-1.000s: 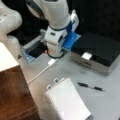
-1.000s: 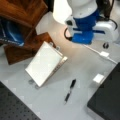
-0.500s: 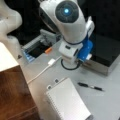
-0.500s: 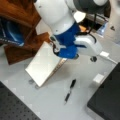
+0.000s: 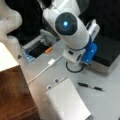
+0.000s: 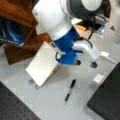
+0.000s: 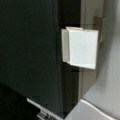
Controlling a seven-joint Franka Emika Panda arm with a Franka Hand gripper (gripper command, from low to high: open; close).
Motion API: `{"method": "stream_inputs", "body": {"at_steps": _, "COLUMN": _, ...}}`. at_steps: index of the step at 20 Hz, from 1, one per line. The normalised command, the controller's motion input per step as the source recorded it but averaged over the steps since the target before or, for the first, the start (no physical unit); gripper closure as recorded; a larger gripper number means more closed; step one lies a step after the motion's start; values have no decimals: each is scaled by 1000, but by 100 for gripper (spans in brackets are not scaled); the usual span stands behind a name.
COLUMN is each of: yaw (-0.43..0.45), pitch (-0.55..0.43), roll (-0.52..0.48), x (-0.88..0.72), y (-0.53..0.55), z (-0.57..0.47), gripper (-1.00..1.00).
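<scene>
The white arm with its blue wrist part (image 5: 88, 53) leans over the grey table in both front views. My gripper (image 6: 92, 63) hangs well above the table, nearest a small white block (image 6: 98, 78) that lies beside a black box (image 6: 107, 100). In the wrist view the white block (image 7: 82, 48) sits against the black box (image 7: 30, 55), and no fingers show there. A black pen (image 6: 69, 90) lies a short way in front of the gripper. A white notepad (image 6: 43, 65) lies by the arm, partly covered by it.
The notepad (image 5: 67, 102), pen (image 5: 90, 86) and black box (image 5: 107, 55) also show from the opposite side. A white plug on a cable (image 5: 51, 62) and an orange item (image 5: 48, 50) lie further back. Wooden furniture (image 5: 15, 95) borders the table. A dark mat (image 6: 15, 107) lies at a front view's bottom left.
The arm has moved across from the back of the table and turned, bringing the wrist near the pen and the white block. The notepad and pen have not moved.
</scene>
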Motion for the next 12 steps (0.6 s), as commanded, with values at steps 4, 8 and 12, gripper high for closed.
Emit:
{"method": "stream_inputs", "body": {"at_steps": 4, "yaw": -164, "pitch": -164, "roll": 194, "x": -287, "y": -3, "z": -236, "gripper": -100}}
{"method": "stream_inputs", "body": {"at_steps": 8, "yaw": -228, "pitch": -194, "roll": 173, "x": -367, "y": -26, "z": -209, "gripper": -100}}
{"method": "stream_inputs", "body": {"at_steps": 12, "yaw": -299, "pitch": -220, "roll": 176, "x": -385, "y": 83, "z": -176, "gripper": -100}}
